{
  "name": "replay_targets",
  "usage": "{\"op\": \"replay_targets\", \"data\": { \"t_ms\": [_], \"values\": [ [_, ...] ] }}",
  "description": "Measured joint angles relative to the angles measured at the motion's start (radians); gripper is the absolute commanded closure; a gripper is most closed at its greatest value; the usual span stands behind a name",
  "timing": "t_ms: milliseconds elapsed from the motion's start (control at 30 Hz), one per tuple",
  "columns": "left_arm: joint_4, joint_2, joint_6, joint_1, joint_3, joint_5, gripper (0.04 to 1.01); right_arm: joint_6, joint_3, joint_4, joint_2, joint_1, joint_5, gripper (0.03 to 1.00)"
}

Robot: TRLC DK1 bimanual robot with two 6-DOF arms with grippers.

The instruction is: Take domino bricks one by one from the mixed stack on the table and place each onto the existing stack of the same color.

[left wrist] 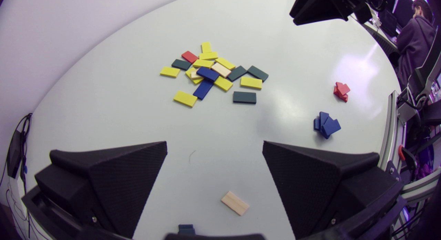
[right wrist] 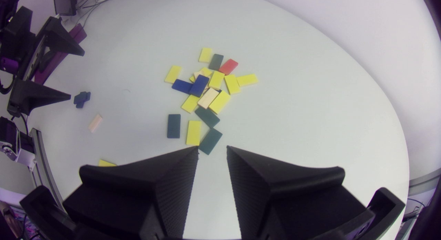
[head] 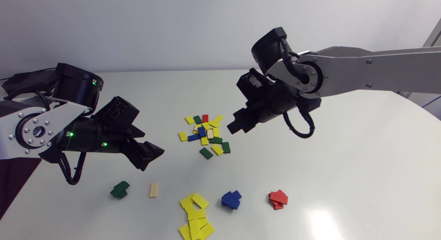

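Pile of mixed-colour flat domino bricks (head: 205, 135) lay mid-surface on white table (head: 344, 147); green stack (head: 119, 189), yellow stack (head: 195, 216), blue stack (head: 231, 199), red stack (head: 278, 199) by near edge. Left gripper (left wrist: 214, 145) gaped wide, empty; right gripper (right wrist: 212, 150) barely parted, empty.

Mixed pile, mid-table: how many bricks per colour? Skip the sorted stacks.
Yellow bricks: 9
Green bricks: 4
Blue bricks: 2
Wood-coloured bricks: 2
Red brick: 1
Total: 18 showing. The bricks overlap, so one more could be hidden underneath.
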Motion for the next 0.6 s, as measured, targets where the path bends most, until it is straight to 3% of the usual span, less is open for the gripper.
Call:
{"op": "replay_targets", "data": {
  "t_ms": [33, 600],
  "values": [
    [0.000, 0.006, 0.000, 0.000, 0.000, 0.000, 0.056, 0.000, 0.000, -0.002, 0.000, 0.000, 0.000, 0.066],
    [0.000, 0.006, 0.000, 0.001, 0.000, 0.000, 0.056, -0.001, 0.048, -0.003, 0.050, 0.034, 0.003, 0.070]
  ]
}}
